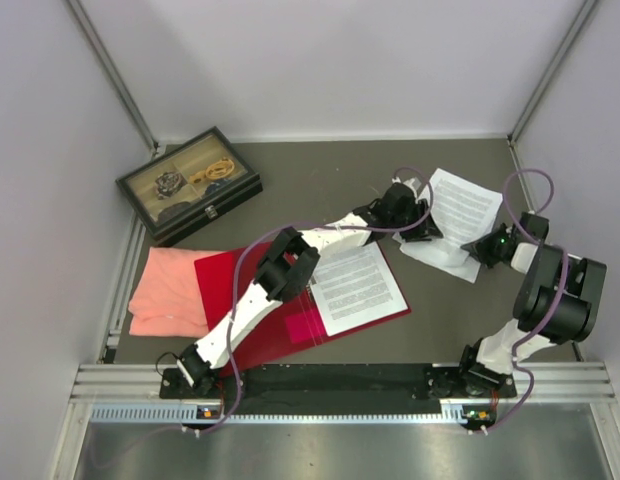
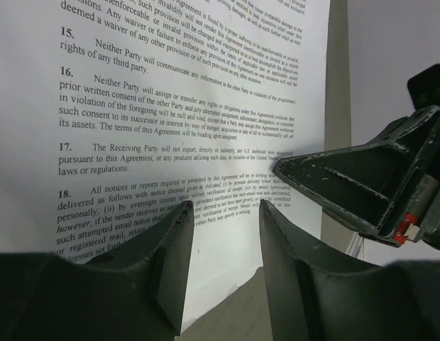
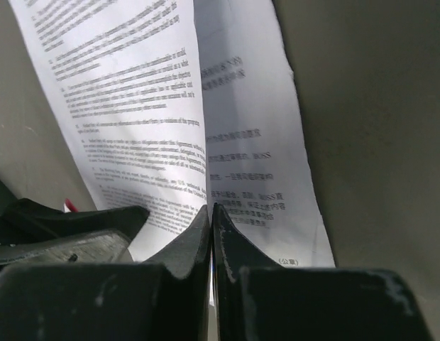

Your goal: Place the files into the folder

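Files lie on the grey worktop right of centre. They are a loose fan of thin white sheets dense with black print, and their long axis runs from far to near at a slight slant. The right gripper sits at their right-hand edge and belongs to the nearer arm. In its wrist view its jaws are pressed together, and the edge of the top sheet runs straight into the seam between them. That sheet therefore looks pinched, and it stands raised off the lower sheet. The left gripper reaches to the files' left edge; its jaws stand apart with nothing between them, and print shows beyond the gap. The folder lies open and flat, to the left of the files and nearer the bases. It is smooth red card with a pink sticker, and a filed sheet rests on its right half. As I judge it, the coming move turns on carrying the pinched sheet leftward and nearward onto that half. The left arm lies across the folder and may be in the way. Paper this limp will sag and could slip from a one-edge grip. A soft salmon cloth touches the folder's left edge, and a dark hard case sits close by at far left.
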`<state>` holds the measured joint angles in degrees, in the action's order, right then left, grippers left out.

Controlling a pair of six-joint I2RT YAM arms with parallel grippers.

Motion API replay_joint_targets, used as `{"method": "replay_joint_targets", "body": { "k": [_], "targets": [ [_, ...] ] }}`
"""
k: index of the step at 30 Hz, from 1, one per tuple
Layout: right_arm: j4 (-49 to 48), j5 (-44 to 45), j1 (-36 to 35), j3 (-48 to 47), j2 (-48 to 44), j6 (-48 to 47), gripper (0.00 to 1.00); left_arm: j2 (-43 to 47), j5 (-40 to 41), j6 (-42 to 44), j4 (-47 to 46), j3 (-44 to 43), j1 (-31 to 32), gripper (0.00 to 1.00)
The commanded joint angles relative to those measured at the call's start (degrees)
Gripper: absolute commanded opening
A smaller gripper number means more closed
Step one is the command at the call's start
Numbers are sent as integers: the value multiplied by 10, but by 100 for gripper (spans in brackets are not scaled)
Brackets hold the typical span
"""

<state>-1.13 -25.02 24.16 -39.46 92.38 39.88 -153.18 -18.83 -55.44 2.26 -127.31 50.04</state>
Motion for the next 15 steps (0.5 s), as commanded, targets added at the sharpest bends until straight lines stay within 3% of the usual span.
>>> {"method": "replay_joint_targets", "body": {
  "k": [1,5,8,13,15],
  "targets": [
    [53,31,-3,-71,-69,-76,0,51,-29,73,78,-50,1,49],
    [140,57,-23,-126,-137,-130,0,165,-36,122,103,-30,-1,52],
    [213,71,-68,-180,-156,-167,0,267,-41,155,106,40,-7,53],
    [330,102,-189,-287,-175,-237,0,446,-24,196,82,263,-30,56],
    [372,112,-270,-321,-180,-265,0,535,-9,206,77,364,-39,57]
  ]
}}
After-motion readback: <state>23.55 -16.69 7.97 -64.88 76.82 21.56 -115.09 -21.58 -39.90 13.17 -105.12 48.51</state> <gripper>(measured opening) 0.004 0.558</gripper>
